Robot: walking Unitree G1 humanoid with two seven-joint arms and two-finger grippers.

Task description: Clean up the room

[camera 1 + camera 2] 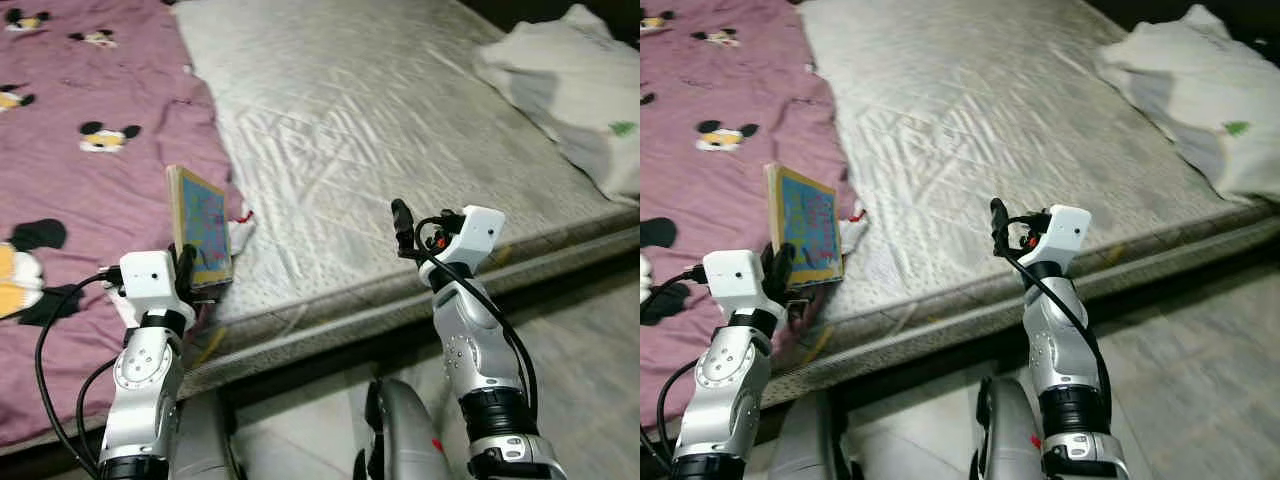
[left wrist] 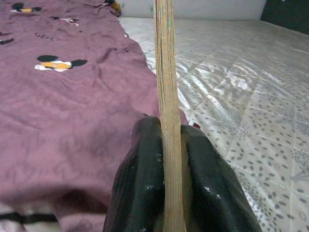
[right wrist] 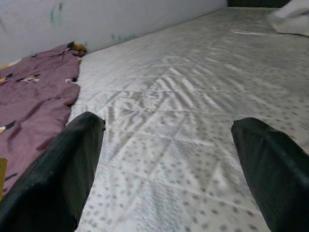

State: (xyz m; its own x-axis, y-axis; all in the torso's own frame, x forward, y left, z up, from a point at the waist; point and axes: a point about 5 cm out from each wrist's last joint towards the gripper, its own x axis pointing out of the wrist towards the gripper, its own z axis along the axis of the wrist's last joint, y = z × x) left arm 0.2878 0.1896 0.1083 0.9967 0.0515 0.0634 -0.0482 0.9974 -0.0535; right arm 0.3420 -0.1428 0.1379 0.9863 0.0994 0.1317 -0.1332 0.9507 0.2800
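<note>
Your book [image 1: 202, 226] stands upright over the mattress's [image 1: 380, 140] near-left edge, beside the purple blanket [image 1: 90, 190], pinched at its bottom edge by the left gripper [image 2: 169, 174]. Thin, stiff, probably light; grip deeper. The right gripper [image 3: 169, 159] hovers, fingers spread.

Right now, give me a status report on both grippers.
Left gripper shut on book, upright over mattress edge. Right gripper open, empty. Nothing obstructing.
</note>
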